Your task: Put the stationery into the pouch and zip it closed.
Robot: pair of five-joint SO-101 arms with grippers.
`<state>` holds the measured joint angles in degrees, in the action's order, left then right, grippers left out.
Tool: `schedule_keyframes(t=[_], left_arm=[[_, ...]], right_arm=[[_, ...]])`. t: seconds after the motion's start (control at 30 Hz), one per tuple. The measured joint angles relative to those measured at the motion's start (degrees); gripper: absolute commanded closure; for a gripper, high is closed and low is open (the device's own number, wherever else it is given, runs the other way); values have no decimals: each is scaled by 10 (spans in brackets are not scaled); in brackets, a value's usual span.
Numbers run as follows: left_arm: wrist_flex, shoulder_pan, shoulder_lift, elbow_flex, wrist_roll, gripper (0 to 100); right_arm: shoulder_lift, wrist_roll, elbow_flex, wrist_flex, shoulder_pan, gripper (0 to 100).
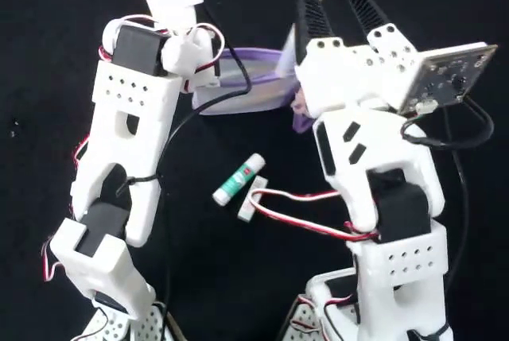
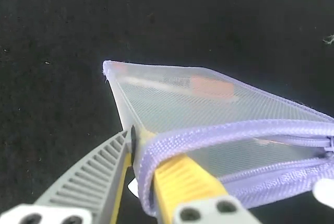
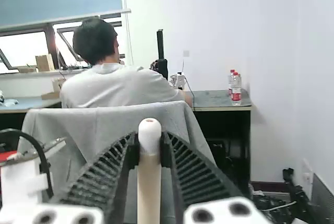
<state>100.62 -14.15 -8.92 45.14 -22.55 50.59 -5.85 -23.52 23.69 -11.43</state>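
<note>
The pouch (image 1: 266,79), at upper centre, is pinched at its edge by the extended left gripper (image 2: 138,148). A white stick (image 3: 150,127) is clamped upright in the raised right gripper (image 3: 150,151).

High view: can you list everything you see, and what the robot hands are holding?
Pouch: one, clear with purple zip, far side of table, corner in left hand.
Glue stick: one, white and green, lying between the arms.
Small bar: one, white, right beside the glue stick.
White rod: one, cream white, upright in right hand.
Table: one, black, under everything.
Left hand: one, grey and yellow fingers, shut on pouch.
Right hand: one, black ribbed fingers, shut on rod.
</note>
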Motion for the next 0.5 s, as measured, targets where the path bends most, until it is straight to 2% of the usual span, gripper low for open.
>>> schedule_keyframes(t=[0.33, 0.5], left_arm=[[0, 0, 0, 0, 0, 970], [0, 0, 0, 0, 0, 970]], right_arm=[[0, -25, -4, -17, -1, 987], [0, -40, -90, -110, -1, 987]])
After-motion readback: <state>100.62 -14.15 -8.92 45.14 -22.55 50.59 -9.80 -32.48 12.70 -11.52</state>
